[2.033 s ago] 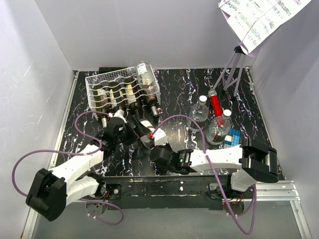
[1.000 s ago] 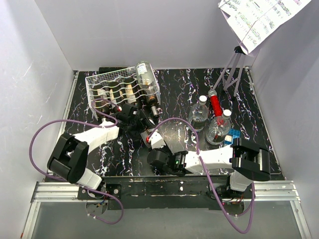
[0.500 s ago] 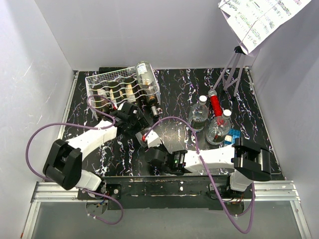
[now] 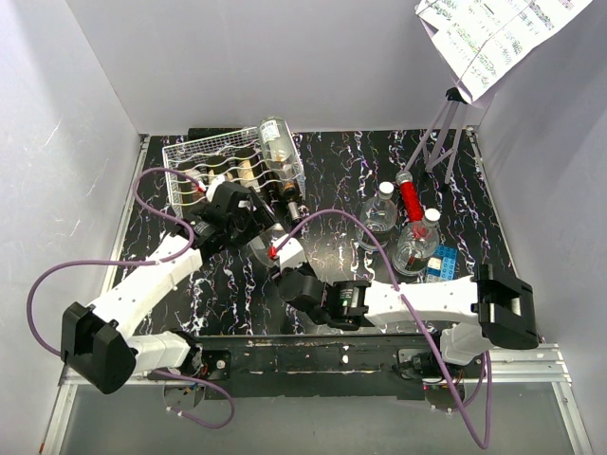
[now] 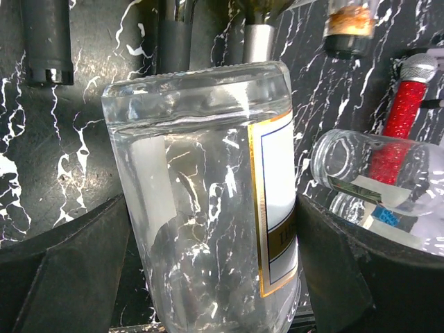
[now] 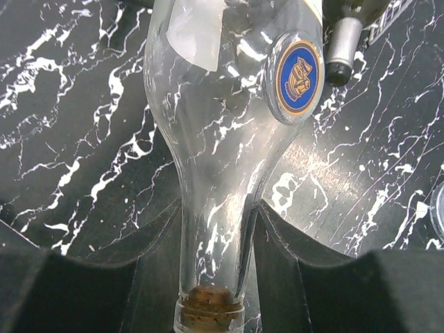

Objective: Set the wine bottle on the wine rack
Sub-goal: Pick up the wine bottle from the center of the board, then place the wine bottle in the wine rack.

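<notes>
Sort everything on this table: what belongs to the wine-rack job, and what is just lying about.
Job: clear wine bottle, wine rack.
Lying about: far flask, near flask, red microphone, blue box.

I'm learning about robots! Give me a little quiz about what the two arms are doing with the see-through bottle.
1. True or false: the clear bottle is already lying in the wine rack.
2. Which part of the bottle does the right end effector grip? A) the neck, B) the flat bottom, C) the paper label.
3. Fill in: the bottle's wide body sits between the fingers of the ___ end effector.

Key
1. False. It is in front of the rack, between the two arms.
2. A.
3. Left: it is the left end effector.
</notes>
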`<action>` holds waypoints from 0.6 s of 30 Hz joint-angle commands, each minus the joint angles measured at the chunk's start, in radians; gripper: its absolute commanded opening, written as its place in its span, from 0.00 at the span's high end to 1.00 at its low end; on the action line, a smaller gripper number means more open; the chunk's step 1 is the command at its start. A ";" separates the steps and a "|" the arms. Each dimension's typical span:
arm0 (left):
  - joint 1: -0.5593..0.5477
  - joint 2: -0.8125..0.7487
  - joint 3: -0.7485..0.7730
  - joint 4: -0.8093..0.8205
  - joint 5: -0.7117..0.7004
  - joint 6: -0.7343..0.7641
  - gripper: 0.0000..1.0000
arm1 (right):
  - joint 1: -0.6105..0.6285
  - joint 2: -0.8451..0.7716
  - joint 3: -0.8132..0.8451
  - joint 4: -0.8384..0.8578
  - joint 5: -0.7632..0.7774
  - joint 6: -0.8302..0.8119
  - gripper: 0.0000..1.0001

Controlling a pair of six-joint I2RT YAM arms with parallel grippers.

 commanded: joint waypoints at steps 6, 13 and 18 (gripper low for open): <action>-0.015 -0.016 0.171 -0.037 -0.065 0.197 1.00 | 0.010 -0.049 0.185 0.157 0.017 -0.199 0.99; -0.006 0.074 0.326 -0.059 -0.074 0.255 1.00 | -0.056 -0.012 0.265 0.175 -0.031 -0.244 0.99; 0.053 0.183 0.466 -0.056 -0.018 0.306 1.00 | -0.141 0.034 0.340 0.172 -0.115 -0.259 0.99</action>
